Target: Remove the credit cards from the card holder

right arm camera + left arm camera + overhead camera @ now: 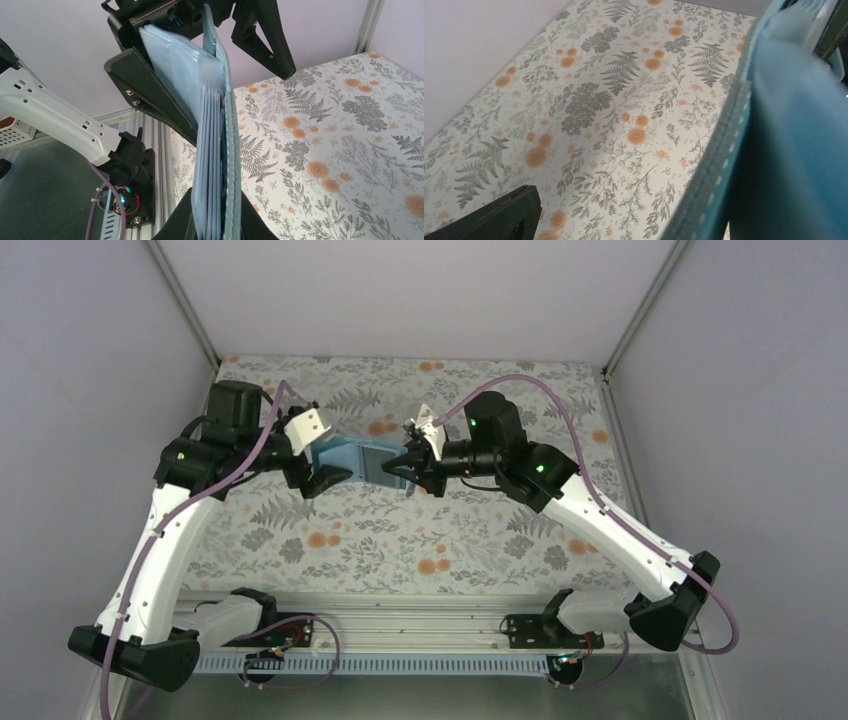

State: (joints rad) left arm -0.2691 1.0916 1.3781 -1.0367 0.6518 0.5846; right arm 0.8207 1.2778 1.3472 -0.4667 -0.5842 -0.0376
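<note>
- While both arms met over the middle of the floral cloth, the teal-blue card holder was held up between them, standing on edge and partly folded open, seemingly clear of the cloth
- Right gripper was clamped on the holder's near edge, one black finger on each side of the stacked pale blue pockets; it appeared to bear the holder's weight
- Left gripper had its jaws spread wide around the holder's far end; one finger stood well apart from the teal cover, while a pale inner flap lay against the other; it did not look to be pinching anything
- No credit cards could be picked out; none lay on the cloth, and the pocket edges hid whatever sat inside
- Judged from this, the task was near its start; the holder was lifted and steadied, but every card was yet to be pulled out
</note>
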